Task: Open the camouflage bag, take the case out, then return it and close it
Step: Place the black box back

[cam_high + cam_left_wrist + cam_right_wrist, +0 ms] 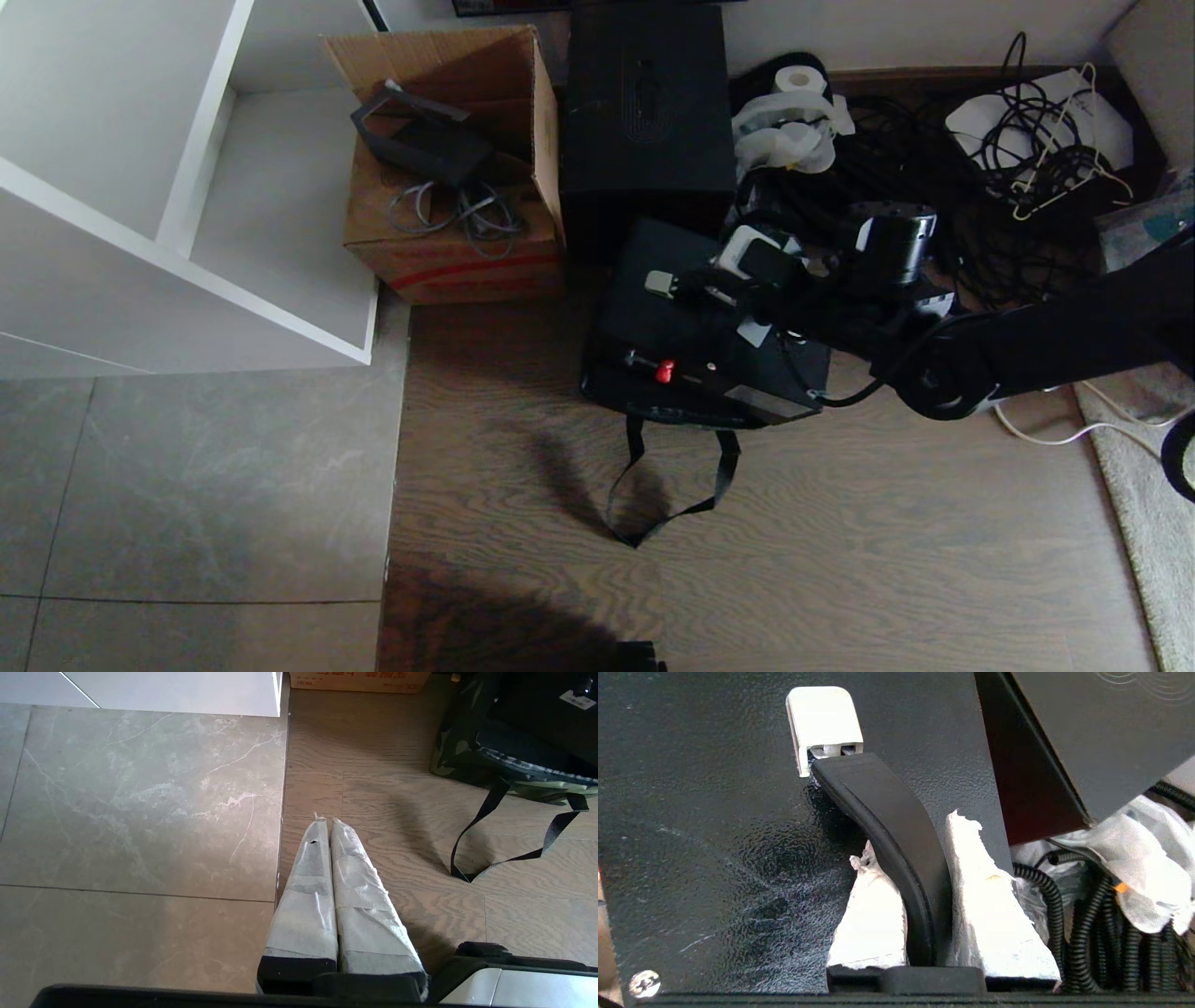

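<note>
The flat black case [672, 317] with its small red latch [664, 371] sits in the open camouflage bag [460, 742]. Only the bag's near edge [672, 411] and a loose black strap [653, 495] show beside it. My right gripper [911, 835] reaches in from the right and is shut on the case's black strap handle [896, 826], near its white end piece [824, 718]. In the head view that gripper [738, 280] sits over the case's far side. A tall black box [1031, 765] stands just beyond the case. My left gripper [325, 821] hangs shut and empty over the floor.
A tall plain black box [644, 121] stands right behind the case. An open cardboard box [457, 159] is to its left, beside a white shelf unit [187, 187]. Tangled cables [934, 159] and wrapped hoses fill the back right. A rug [1148, 485] lies at the right edge.
</note>
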{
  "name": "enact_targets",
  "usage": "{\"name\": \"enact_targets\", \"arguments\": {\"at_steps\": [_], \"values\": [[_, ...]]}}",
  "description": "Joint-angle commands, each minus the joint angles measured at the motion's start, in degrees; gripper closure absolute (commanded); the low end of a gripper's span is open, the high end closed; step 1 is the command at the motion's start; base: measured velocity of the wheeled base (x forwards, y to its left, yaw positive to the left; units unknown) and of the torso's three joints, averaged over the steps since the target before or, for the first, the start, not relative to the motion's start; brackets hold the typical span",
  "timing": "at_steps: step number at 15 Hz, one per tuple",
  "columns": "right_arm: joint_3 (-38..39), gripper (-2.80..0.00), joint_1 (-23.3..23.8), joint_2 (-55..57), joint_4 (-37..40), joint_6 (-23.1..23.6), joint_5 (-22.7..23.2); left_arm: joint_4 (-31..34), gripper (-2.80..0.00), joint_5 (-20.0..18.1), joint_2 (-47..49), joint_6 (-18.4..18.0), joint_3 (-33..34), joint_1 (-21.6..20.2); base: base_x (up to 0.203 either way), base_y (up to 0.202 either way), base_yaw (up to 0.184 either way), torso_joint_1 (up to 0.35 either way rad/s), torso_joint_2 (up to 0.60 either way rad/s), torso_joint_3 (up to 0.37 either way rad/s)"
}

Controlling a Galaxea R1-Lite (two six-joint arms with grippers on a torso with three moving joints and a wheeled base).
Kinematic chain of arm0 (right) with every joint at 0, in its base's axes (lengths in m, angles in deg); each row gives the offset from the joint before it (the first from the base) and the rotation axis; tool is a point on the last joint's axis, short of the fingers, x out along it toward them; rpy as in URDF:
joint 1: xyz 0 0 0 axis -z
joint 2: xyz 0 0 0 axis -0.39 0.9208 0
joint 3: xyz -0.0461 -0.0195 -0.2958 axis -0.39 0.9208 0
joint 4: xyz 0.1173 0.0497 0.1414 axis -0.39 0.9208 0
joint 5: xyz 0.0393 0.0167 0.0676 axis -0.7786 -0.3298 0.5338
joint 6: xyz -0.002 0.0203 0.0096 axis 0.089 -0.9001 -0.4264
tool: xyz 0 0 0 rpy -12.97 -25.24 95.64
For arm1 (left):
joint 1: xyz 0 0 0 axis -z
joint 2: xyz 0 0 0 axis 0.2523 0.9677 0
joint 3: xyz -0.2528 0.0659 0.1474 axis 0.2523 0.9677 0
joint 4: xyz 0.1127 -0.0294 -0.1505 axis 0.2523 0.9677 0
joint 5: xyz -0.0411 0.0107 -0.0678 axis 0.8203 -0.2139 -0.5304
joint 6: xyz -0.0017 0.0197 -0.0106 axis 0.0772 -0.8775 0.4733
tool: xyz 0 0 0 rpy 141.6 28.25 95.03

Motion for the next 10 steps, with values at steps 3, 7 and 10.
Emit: {"name": "enact_targets", "arguments": {"at_steps": [3,7,10], "values": [[0.0,0.0,0.3,-0.4,0.5,0.3,0.7,0.0,0.0,0.0,-0.1,0.0,0.5,0.0,0.0,0.0,0.0,0.0,0.0,0.0],[0.4,0.0,0.4,-0.7,0.6,0.5,1.9,-0.1,0.0,0.0,-0.1,0.0,0.5,0.0,0.0,0.0,0.0,0.0,0.0,0.0],[0.7,0.0,0.4,-0.3,0.6,0.6,1.8,-0.1,0.0,0.0,-0.1,0.0,0.5,0.0,0.0,0.0,0.0,0.0,0.0,0.0]]}}
